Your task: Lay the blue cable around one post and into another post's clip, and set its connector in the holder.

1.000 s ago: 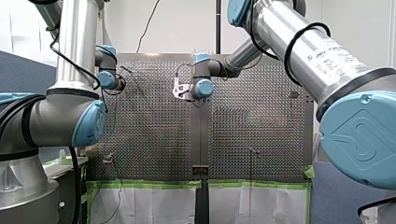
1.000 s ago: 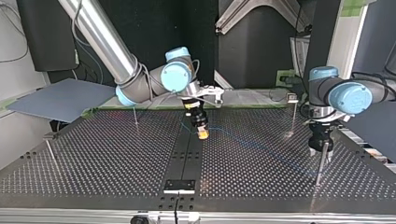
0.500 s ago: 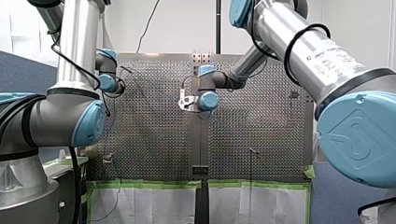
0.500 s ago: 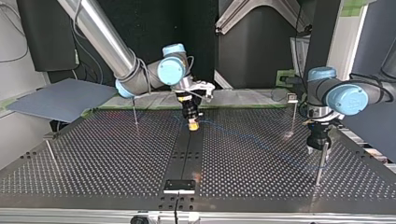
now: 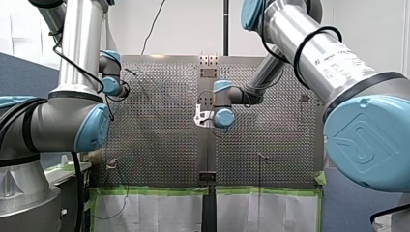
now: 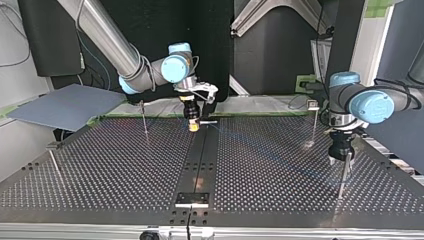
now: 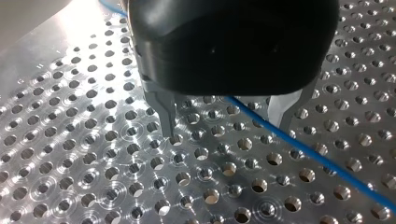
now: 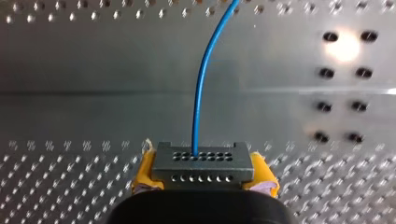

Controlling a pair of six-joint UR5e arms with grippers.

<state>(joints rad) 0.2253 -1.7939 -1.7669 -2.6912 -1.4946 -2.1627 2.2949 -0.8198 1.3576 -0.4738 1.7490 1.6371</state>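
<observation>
My right gripper (image 8: 201,173) is shut on the grey connector (image 8: 201,161), which sits between its yellow pads (image 8: 142,175). The blue cable (image 8: 200,88) leaves the connector and curves off ahead over the table's plain centre strip. In the top view this gripper (image 6: 194,125) hangs low over the strip's far end, left of centre. My left gripper (image 7: 226,123) stands open just above the holes, and the blue cable (image 7: 322,161) runs between its metal fingers (image 7: 167,114) untouched. In the top view it (image 6: 343,157) hovers just behind a thin post (image 6: 342,181) at the right.
Other thin posts stand at the top view's far left (image 6: 144,120), near left (image 6: 54,162) and far right (image 6: 313,122). A black plate (image 6: 192,199) lies on the centre strip at the edge nearest the top view. A grey board (image 6: 60,106) leans off the table's far left corner.
My right gripper has carried the connector along the centre strip, away from the top view's camera and a little to its left. My left gripper has barely moved.
</observation>
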